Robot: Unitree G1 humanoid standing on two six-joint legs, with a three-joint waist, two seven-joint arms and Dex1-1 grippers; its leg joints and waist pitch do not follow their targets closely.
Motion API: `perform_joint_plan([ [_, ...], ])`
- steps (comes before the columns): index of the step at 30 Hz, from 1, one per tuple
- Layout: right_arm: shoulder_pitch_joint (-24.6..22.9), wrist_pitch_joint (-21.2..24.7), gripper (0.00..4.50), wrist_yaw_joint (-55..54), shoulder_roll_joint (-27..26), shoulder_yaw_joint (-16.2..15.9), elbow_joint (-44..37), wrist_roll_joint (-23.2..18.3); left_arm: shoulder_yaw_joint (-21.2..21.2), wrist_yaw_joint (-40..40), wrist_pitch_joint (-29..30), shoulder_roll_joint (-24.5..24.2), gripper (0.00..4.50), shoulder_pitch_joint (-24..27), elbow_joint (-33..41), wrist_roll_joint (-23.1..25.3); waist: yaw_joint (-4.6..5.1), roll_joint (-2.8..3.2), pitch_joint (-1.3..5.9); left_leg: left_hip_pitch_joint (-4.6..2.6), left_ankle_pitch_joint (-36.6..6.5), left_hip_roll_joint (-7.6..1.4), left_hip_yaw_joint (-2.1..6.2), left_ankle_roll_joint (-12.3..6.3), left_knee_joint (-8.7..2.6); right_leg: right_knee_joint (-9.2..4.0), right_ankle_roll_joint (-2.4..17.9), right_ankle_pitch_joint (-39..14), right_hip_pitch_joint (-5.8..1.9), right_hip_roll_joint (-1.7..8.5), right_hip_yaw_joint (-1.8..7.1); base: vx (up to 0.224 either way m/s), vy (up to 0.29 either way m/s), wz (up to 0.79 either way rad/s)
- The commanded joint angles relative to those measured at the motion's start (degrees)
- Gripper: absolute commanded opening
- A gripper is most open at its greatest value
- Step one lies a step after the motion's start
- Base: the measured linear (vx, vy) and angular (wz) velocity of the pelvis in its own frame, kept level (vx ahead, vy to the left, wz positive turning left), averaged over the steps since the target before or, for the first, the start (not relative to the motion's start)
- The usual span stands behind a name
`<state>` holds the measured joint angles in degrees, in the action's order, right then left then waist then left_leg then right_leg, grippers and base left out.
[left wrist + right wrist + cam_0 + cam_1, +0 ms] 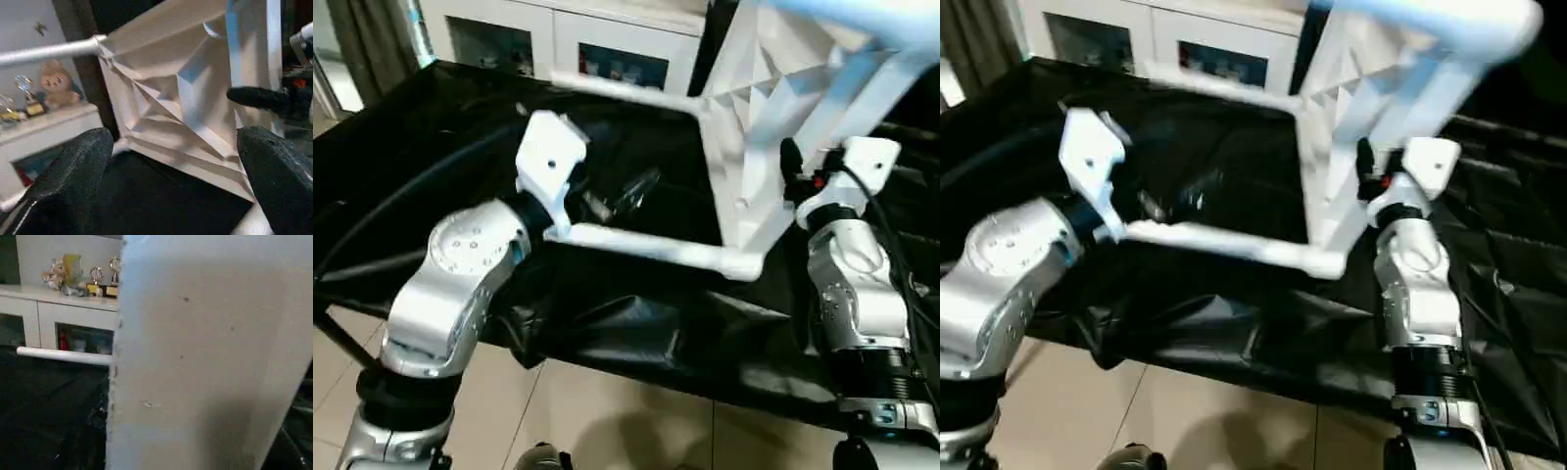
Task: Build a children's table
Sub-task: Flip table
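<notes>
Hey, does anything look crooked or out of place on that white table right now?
Yes. The children's table is tipped up on its edge over the black cover, ribbed underside exposed and legs sticking out sideways. The right claw is at its edge; the left claw stands open, apart from it.

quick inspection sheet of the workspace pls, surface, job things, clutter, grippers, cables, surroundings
surface: work table under crinkled black sheet.
job's things: white table top tipped on edge, ribbed underside showing; four legs fitted, lying level.
clutter: small shiny spot on the sheet, cannot tell what.
grippers: left gripper jaws wide open, empty, facing the underside; right gripper at the top's edge, grip unclear.
cables: black cable along right forearm.
surroundings: white glass-door cabinet behind, tiled floor.
</notes>
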<state>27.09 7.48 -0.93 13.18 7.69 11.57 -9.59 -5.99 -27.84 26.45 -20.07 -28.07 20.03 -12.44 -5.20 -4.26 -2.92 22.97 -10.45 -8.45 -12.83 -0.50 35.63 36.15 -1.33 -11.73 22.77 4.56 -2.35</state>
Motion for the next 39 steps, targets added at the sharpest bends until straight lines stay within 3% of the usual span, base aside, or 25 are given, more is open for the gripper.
perform_joint_plan([
  [1,-2.0,2.8,2.00,-1.7,0.7,0.5,1.7,2.0,-1.6,0.3,-1.2,-0.1,4.50,-0.9,-0.1,1.9,0.61,0.56,3.09,-3.25,-21.5,-4.68,3.14,7.95,-5.57,-5.04,5.2,-15.9,0.10,3.66,2.60,0.000,0.000,0.00],
  [5,-1.9,3.7,1.99,-0.5,1.1,-1.4,2.4,3.9,-4.3,3.7,-3.3,-1.2,4.50,-3.0,-3.0,8.4,0.73,0.52,3.17,-2.82,-21.4,-4.69,3.37,8.24,-5.75,-5.01,4.4,-15.1,-0.23,3.72,2.62,0.000,0.000,0.00],
  [7,-1.8,4.4,1.99,1.4,1.9,-3.5,3.3,5.0,-5.8,2.9,-0.7,-2.2,4.50,-4.7,-3.8,9.4,0.90,0.42,3.17,-2.82,-22.1,-4.59,3.45,8.46,-5.75,-4.98,4.1,-16.5,-0.21,3.82,2.61,0.000,0.000,0.00],
  [8,-1.8,4.5,2.55,2.2,2.1,-4.4,3.7,5.5,-6.4,1.0,-1.1,-2.5,4.50,-5.4,-4.3,8.9,0.82,0.37,3.19,-2.83,-22.2,-4.59,3.50,8.56,-5.71,-5.03,4.2,-17.0,-0.25,3.93,2.56,0.000,0.000,0.00],
  [12,-1.4,4.8,2.90,1.2,1.2,-5.1,5.9,6.5,-9.1,2.0,-10.7,-4.6,4.50,-8.7,-8.8,17.4,0.94,0.37,3.23,-2.50,-21.9,-4.59,3.70,8.19,-5.72,-5.29,4.4,-16.8,-0.32,4.04,2.65,0.000,0.000,0.00],
  [13,-1.3,4.8,3.05,1.1,1.1,-5.2,6.2,6.6,-9.4,2.0,-11.6,-4.9,4.50,-9.0,-9.2,18.2,1.05,0.25,3.57,-2.28,-20.7,-4.67,3.84,8.27,-5.66,-4.87,5.0,-14.8,-0.74,4.22,2.60,0.000,0.000,0.00],
  [14,-1.3,4.8,3.05,1.2,1.0,-5.1,6.5,6.5,-9.6,1.9,-12.9,-5.2,4.50,-9.4,-9.3,18.8,1.00,0.07,3.84,-1.93,-17.5,-4.79,3.86,7.71,-5.58,-4.37,5.8,-10.6,-1.22,4.22,2.48,0.000,0.000,0.00],
  [16,-1.0,4.6,3.05,1.2,0.7,-4.8,8.0,6.2,-9.8,3.7,-17.5,-5.8,4.50,-11.0,-9.3,21.2,0.81,0.06,3.98,-1.90,-13.8,-4.69,3.41,6.35,-5.20,-3.95,7.1,-5.7,-1.22,4.10,2.50,0.000,0.000,0.00],
  [18,-1.0,4.4,3.05,1.1,0.7,-4.7,8.7,6.1,-9.9,4.8,-18.4,-6.1,4.50,-11.8,-9.3,22.3,0.70,0.19,3.88,-1.87,-11.7,-4.75,3.22,5.47,-5.04,-3.64,8.0,-3.0,-1.28,4.02,2.48,0.000,0.000,0.00],
  [23,-0.2,1.9,3.05,2.3,0.2,-4.3,10.5,5.9,-9.0,8.3,-23.9,-6.9,4.50,-14.9,-12.1,26.6,0.57,0.33,3.62,-2.22,-14.2,-4.87,3.12,6.05,-5.11,-3.94,8.4,-6.6,-1.02,4.04,2.54,0.000,0.000,0.00],
  [28,0.2,0.4,2.53,2.3,0.3,-4.0,10.7,5.8,-8.5,10.8,-28.3,-7.7,4.50,-17.8,-15.3,30.7,0.67,0.38,3.53,-2.31,-16.7,-4.88,3.27,6.97,-5.28,-4.24,7.8,-9.5,-0.69,4.11,2.53,0.000,0.000,0.00],
  [32,0.4,-0.8,2.28,2.7,0.3,-4.1,11.1,5.9,-9.4,14.0,-31.7,-9.7,4.50,-20.3,-19.2,35.5,0.65,0.66,3.59,-2.29,-16.3,-4.89,3.35,6.90,-5.32,-4.13,7.8,-8.4,-0.64,4.05,2.50,0.000,0.000,0.00],
  [36,0.5,-1.1,2.18,2.8,0.2,-4.1,11.4,6.0,-8.8,10.5,-35.8,-8.7,4.50,-20.2,-18.8,31.6,0.35,0.75,3.76,-2.25,-13.5,-4.86,3.13,6.44,-5.11,-3.55,9.5,-4.3,-0.92,4.12,2.45,0.000,0.000,0.00],
  [37,0.6,-1.1,2.18,2.9,0.2,-4.1,11.5,6.0,-10.8,4.9,-35.9,-9.2,4.50,-18.2,-18.4,29.4,0.32,0.84,3.70,-2.19,-12.4,-4.81,3.05,6.19,-5.16,-3.41,10.2,-2.9,-1.01,4.03,2.38,0.000,0.000,0.00],
  [39,0.7,-1.2,2.17,2.9,0.1,-4.1,11.7,6.0,-11.9,2.8,-36.0,-9.7,4.50,-17.2,-18.6,29.3,0.36,0.93,3.67,-2.27,-12.7,-4.84,2.98,6.25,-5.16,-3.40,10.4,-3.0,-0.95,4.02,2.39,0.000,0.000,0.00],
])
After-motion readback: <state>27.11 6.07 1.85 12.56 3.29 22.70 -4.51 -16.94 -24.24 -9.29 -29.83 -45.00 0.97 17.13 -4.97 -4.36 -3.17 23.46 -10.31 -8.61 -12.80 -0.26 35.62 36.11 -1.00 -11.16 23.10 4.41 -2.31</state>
